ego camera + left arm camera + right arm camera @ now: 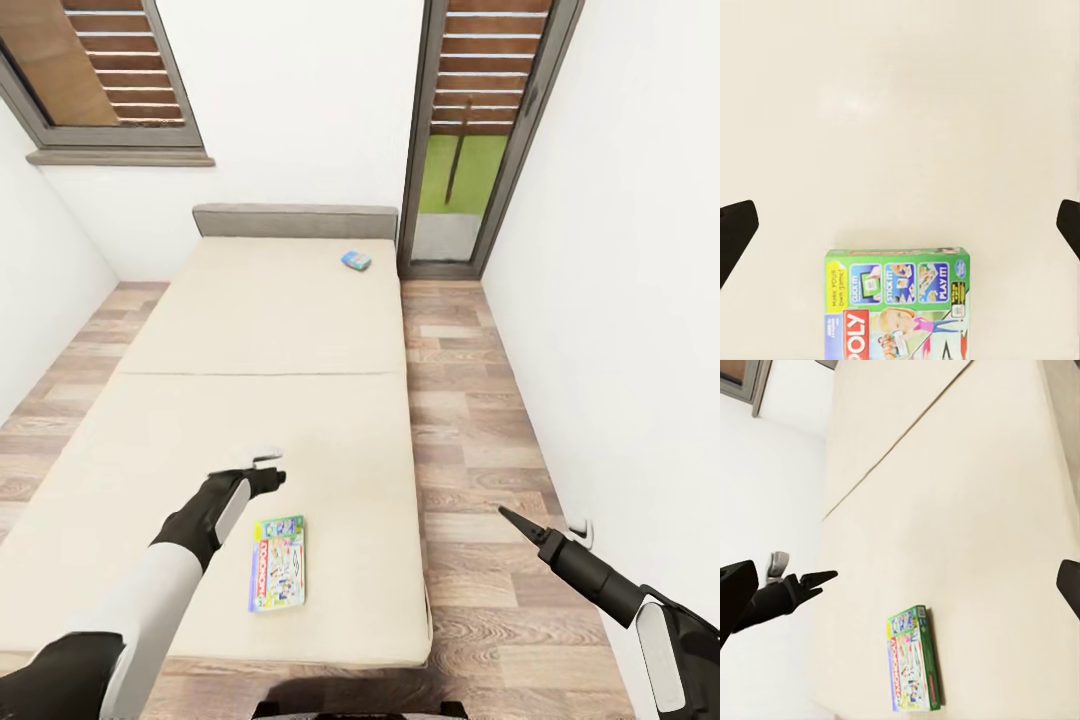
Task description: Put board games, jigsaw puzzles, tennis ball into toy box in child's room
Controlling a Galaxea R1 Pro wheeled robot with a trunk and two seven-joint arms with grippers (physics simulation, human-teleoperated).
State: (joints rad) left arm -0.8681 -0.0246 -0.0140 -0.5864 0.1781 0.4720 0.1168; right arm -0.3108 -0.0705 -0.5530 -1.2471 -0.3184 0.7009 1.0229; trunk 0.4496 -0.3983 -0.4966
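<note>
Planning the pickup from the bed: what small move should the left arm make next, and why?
Probably draw the left hand back and down toward the green board game. The hand hovers open above bare bed just beyond the box, which lies flat near the bed's near edge.

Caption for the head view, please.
Left gripper hovers open over the bed near a Monopoly box; a second game lies by the headboard.

Bed [260,340] with cream mattress and grey headboard [295,221] at the far end, standing on a wood-plank floor [470,420]. A seam crosses the mattress from left to right about midway. Two items lie flat on it, well apart: a green-edged Monopoly board game [277,563] near the near edge, right of centre, and a small blue board game [356,261] at the far right corner, near the headboard.
</note>
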